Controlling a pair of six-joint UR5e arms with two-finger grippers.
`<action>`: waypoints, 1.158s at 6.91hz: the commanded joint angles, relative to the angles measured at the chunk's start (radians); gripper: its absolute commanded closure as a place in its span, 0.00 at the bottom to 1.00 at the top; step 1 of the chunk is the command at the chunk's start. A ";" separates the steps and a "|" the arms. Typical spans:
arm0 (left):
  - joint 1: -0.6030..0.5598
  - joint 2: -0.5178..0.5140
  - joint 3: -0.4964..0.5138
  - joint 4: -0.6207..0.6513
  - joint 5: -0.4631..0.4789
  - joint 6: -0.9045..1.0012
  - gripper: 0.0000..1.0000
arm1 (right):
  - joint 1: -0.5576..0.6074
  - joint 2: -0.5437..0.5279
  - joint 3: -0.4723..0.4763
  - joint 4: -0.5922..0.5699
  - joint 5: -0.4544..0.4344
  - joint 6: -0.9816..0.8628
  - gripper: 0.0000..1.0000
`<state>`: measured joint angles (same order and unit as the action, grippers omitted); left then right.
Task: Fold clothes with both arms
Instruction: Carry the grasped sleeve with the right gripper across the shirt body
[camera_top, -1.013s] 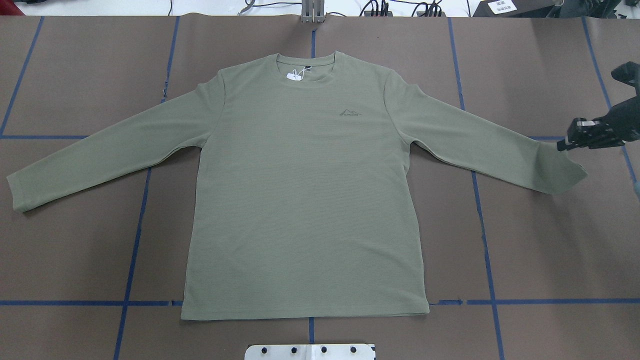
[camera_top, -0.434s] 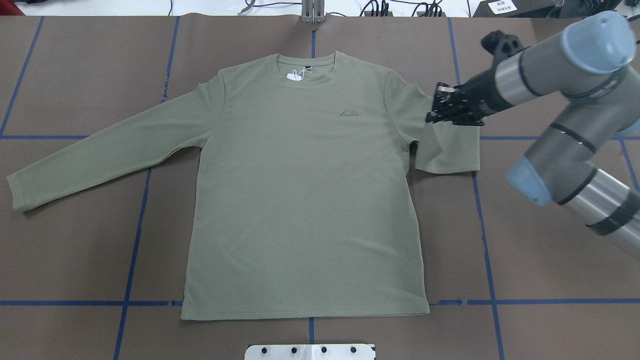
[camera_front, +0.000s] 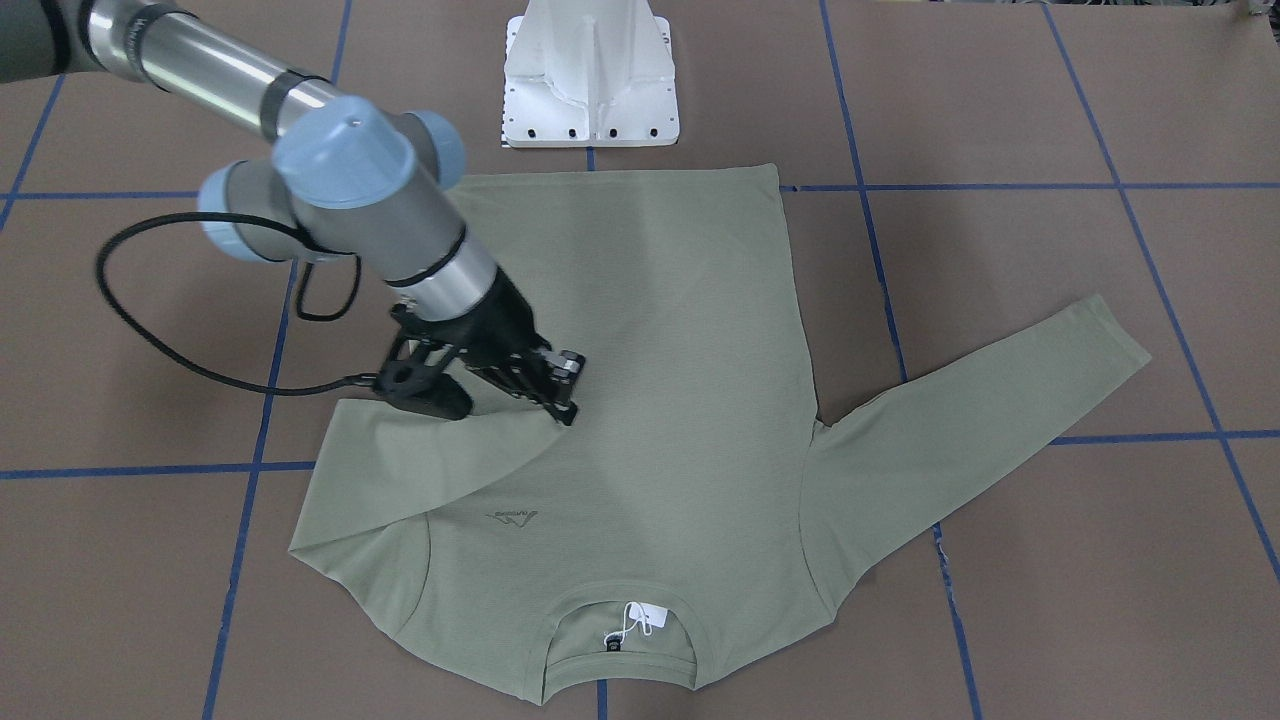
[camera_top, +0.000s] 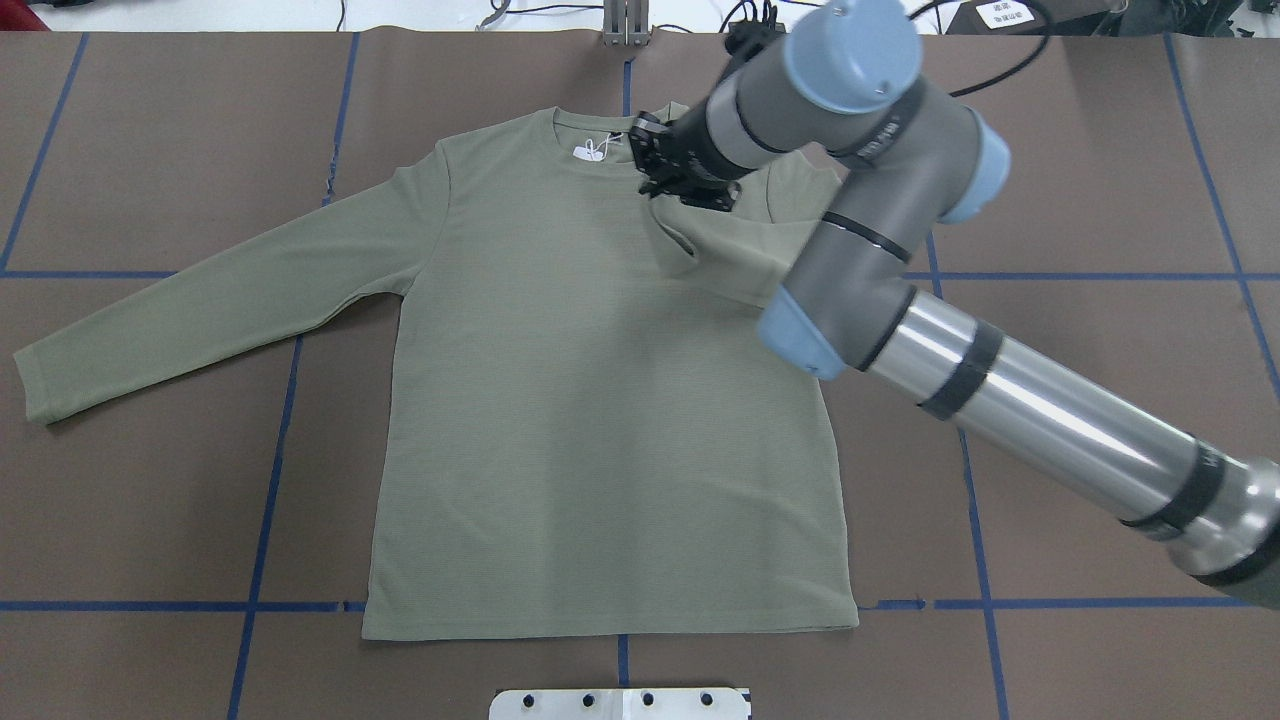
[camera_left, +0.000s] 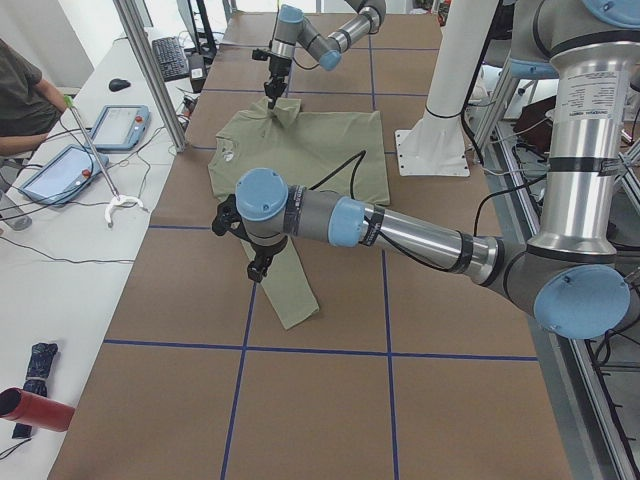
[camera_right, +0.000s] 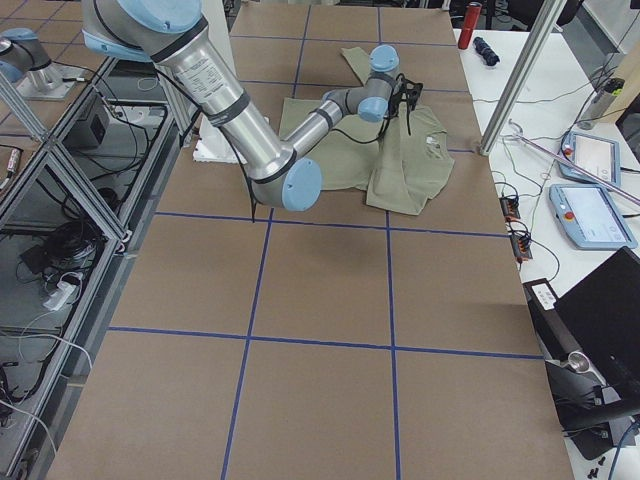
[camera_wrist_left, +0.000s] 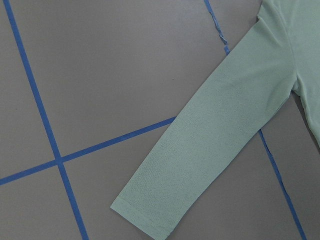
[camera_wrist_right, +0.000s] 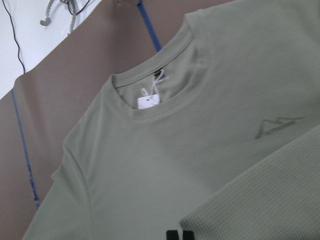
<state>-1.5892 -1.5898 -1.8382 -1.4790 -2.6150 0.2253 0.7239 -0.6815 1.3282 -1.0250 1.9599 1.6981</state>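
Observation:
The sage-green shirt (camera_top: 600, 400) lies flat, face up, with its neck at the far side; it also shows in the front-facing view (camera_front: 680, 330). My right gripper (camera_top: 662, 165) is shut on the right sleeve's cuff and holds it over the chest near the collar. That sleeve (camera_top: 730, 250) is folded inward over the body. In the right wrist view the gripper (camera_wrist_right: 180, 235) shows at the bottom edge, below the logo (camera_wrist_right: 277, 125) and the white tag (camera_wrist_right: 148, 101). The left sleeve (camera_top: 200, 300) lies stretched out flat. My left gripper (camera_left: 256, 268) hovers above it; I cannot tell whether it is open.
The white pedestal base (camera_front: 590, 80) stands at the near table edge. Blue tape lines (camera_top: 265, 500) cross the brown table cover. A side bench with tablets (camera_left: 120, 125), a seated person (camera_left: 20, 100) and a red bottle (camera_left: 35, 410) runs along the far side.
My right gripper has travelled from the right table end leftward to the collar area with the cuff in it, and the right sleeve has folded over the chest. The left sleeve has not moved.

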 joint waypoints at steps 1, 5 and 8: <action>0.000 0.001 -0.004 0.000 0.000 -0.001 0.00 | -0.121 0.233 -0.226 0.000 -0.155 0.018 1.00; 0.003 0.001 0.005 0.002 -0.002 0.000 0.00 | -0.172 0.344 -0.432 0.140 -0.262 0.031 1.00; 0.035 -0.001 0.010 -0.010 -0.002 -0.087 0.00 | -0.213 0.367 -0.446 0.143 -0.381 0.122 0.01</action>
<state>-1.5749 -1.5895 -1.8289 -1.4810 -2.6169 0.1956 0.5241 -0.3319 0.8905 -0.8833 1.6229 1.7671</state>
